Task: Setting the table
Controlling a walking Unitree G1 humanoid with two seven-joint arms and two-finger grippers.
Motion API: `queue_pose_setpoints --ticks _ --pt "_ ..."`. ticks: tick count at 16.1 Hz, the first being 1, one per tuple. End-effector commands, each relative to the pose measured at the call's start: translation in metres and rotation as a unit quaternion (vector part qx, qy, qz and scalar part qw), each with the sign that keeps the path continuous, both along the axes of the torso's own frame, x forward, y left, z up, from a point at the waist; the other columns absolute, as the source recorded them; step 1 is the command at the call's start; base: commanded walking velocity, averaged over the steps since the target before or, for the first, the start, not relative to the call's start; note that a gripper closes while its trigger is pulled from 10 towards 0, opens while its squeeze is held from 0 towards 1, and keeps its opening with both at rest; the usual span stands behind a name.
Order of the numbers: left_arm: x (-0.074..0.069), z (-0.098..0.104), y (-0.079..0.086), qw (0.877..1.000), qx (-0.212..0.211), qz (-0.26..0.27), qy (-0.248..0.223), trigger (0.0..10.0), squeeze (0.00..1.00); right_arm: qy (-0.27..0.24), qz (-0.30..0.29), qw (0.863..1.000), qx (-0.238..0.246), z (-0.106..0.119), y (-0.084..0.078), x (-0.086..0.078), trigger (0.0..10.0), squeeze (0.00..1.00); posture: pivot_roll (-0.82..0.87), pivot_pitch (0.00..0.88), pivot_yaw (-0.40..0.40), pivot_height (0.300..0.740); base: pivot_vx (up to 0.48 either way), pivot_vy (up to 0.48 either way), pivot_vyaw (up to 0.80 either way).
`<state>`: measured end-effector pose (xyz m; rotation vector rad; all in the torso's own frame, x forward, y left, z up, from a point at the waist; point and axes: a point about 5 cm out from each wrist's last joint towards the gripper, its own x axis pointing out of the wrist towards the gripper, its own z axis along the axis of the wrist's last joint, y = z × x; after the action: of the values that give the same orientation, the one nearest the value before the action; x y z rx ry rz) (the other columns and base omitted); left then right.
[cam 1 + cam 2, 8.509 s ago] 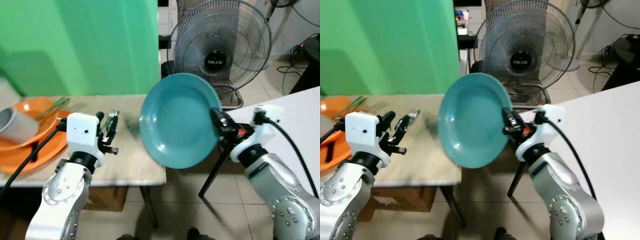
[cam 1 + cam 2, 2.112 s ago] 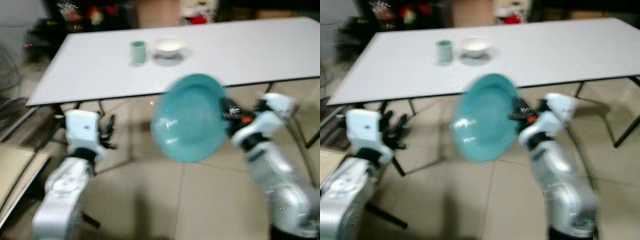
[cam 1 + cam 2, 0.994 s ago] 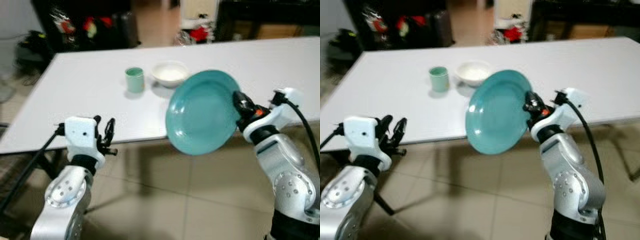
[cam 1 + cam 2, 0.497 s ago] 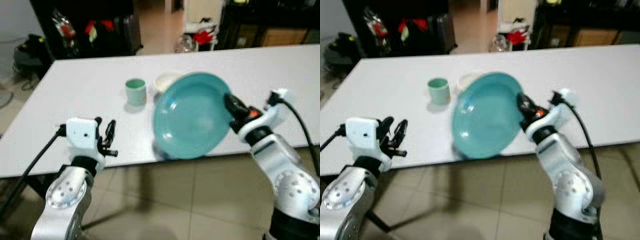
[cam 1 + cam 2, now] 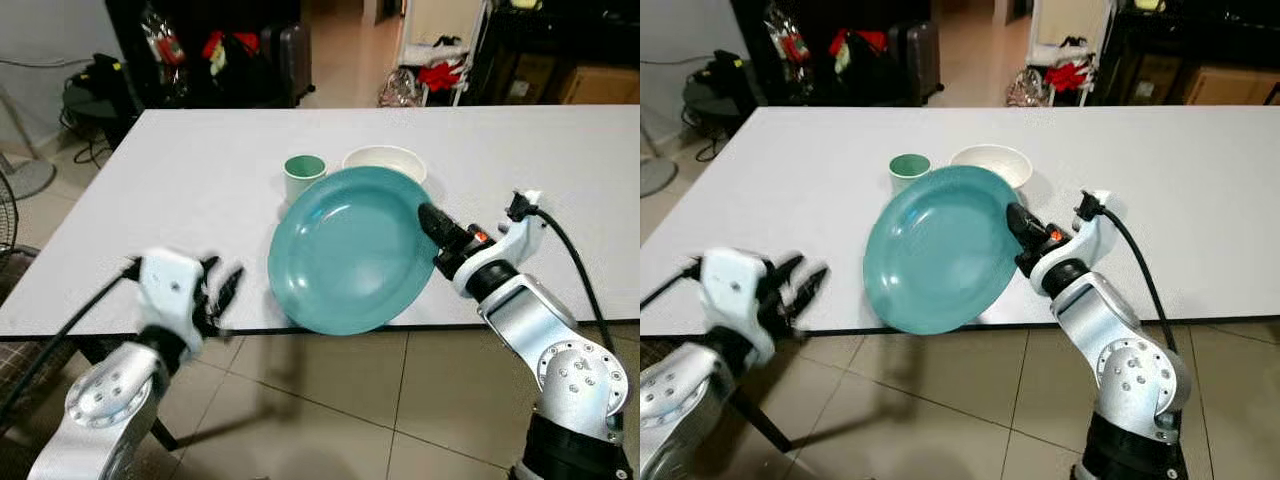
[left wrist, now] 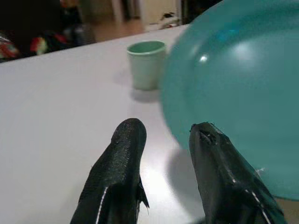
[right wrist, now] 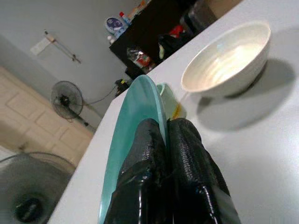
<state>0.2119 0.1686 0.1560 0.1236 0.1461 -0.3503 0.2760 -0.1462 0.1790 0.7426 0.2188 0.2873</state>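
Note:
A teal plate [image 5: 345, 262] hangs tilted over the front edge of the white table [image 5: 190, 210], its lower rim near the edge. My right gripper [image 5: 432, 222] is shut on the plate's right rim; in the right wrist view its fingers [image 7: 187, 158] pinch the rim [image 7: 140, 116]. Behind the plate on the table stand a green cup [image 5: 303, 178] and a white bowl [image 5: 385, 160]. My left gripper [image 5: 222, 290] hovers, blurred, at the table's front edge left of the plate. In the left wrist view its fingers [image 6: 122, 168] stand apart with nothing between them.
Dark furniture, a suitcase [image 5: 290, 60] and red items stand on the floor beyond the table. A fan base [image 5: 15, 175] sits at the far left. Tiled floor [image 5: 330, 410] lies below the table edge. The table spreads wide to the right [image 5: 580, 160].
The view has closed in on the table. The plate has come lower and flatter over the front edge. My left gripper has shifted slightly and is blurred.

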Motion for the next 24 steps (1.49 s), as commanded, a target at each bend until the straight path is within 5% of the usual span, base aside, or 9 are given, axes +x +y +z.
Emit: queue_pose_setpoints --ticks 1,7,11,18,24 --pt "-0.002 0.003 -0.005 1.0 -0.001 -0.025 0.0 10.0 0.0 -0.003 0.01 1.0 0.018 0.005 0.004 0.001 10.0 0.0 -0.07 0.0 0.034 0.74 0.0 0.0 0.0" --pt "-0.004 0.003 -0.007 0.996 0.009 -0.088 0.015 10.0 0.0 0.159 -0.04 0.983 0.084 -0.047 0.001 0.018 10.0 0.0 -0.06 0.0 0.053 0.74 0.0 0.0 0.0" --pt "-0.006 0.004 -0.007 0.996 0.009 -0.091 0.016 10.0 0.0 0.171 -0.063 0.978 0.104 -0.053 -0.002 0.03 10.0 0.0 -0.05 0.0 0.049 0.74 0.0 0.0 0.0" --pt "-0.008 0.003 -0.005 0.995 0.013 -0.092 0.021 10.0 0.0 0.148 -0.065 0.984 0.079 -0.055 0.011 0.08 10.0 0.0 -0.03 0.011 0.045 0.74 0.0 0.0 0.0" --pt "-0.009 0.004 -0.006 0.996 0.014 -0.089 0.02 10.0 0.0 0.123 -0.077 0.987 0.073 -0.064 0.022 0.094 10.0 0.0 -0.02 0.023 0.044 0.74 0.0 0.0 0.0"
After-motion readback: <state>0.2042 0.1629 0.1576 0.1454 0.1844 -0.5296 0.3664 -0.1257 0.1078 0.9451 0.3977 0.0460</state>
